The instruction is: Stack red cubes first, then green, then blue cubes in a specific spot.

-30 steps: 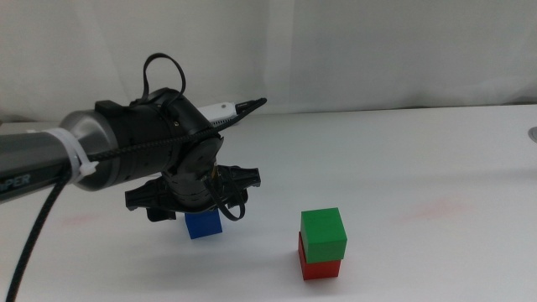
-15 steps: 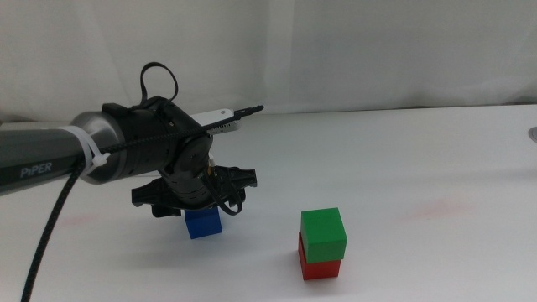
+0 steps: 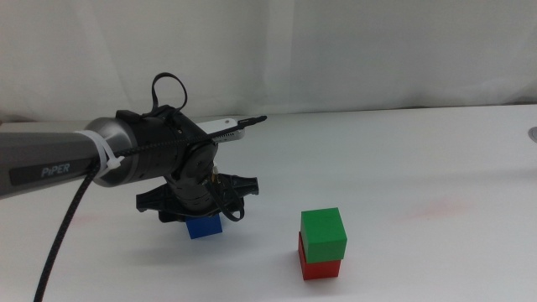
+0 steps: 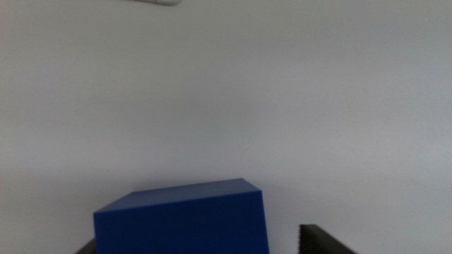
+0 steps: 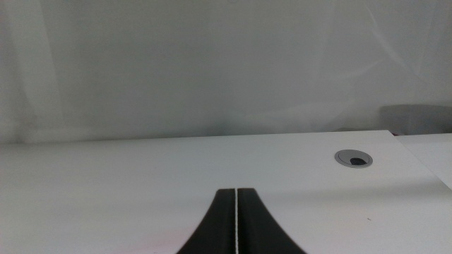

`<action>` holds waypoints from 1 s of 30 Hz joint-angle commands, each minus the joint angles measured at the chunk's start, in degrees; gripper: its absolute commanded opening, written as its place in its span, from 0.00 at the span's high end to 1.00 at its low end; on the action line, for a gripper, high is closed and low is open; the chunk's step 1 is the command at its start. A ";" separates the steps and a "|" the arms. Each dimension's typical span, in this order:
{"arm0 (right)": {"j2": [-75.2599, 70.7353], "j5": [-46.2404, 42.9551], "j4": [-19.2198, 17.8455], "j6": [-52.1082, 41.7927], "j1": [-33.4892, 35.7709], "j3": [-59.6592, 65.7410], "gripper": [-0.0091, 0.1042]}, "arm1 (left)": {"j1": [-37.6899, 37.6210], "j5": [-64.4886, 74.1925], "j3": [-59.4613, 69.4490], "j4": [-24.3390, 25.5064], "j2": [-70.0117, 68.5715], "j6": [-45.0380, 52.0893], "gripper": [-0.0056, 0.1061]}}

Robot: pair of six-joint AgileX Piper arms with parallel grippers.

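Note:
The blue cube [image 3: 204, 226] rests on the white table, left of the stack. My left gripper [image 3: 201, 215] reaches down over it from the left. In the left wrist view the blue cube [image 4: 183, 219] sits between the dark jaws of my left gripper [image 4: 201, 248], which is open, with a gap showing beside one jaw. The green cube [image 3: 323, 232] sits squarely on the red cube [image 3: 319, 268] on the near part of the table. My right gripper [image 5: 236, 226] is shut and empty, out of the middle view.
A round grey hole [image 5: 352, 159] lies in the tabletop at the far right edge [image 3: 533, 132]. Faint pink smudges [image 3: 436, 207] mark the table right of the stack. A white wall stands behind the table.
My left gripper has sunk a little and shifted slightly right, settling lower around the blue cube. The cubes have not moved.

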 commanded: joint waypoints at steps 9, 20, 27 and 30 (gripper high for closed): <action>-0.25 0.01 -0.24 -0.12 0.10 2.38 0.93 | 0.92 0.05 -0.32 -0.40 0.05 -0.46 0.98; -0.25 0.01 -0.24 -0.12 0.10 2.38 0.93 | -8.10 11.61 -9.30 -0.19 -15.37 1.71 0.98; -0.25 0.01 -0.15 -0.12 0.10 2.38 0.93 | -16.77 14.92 -10.10 1.97 -19.51 -3.89 0.98; -0.25 0.01 -0.15 -0.12 0.10 2.38 0.93 | -20.47 16.33 -10.10 1.59 -19.66 -8.34 0.98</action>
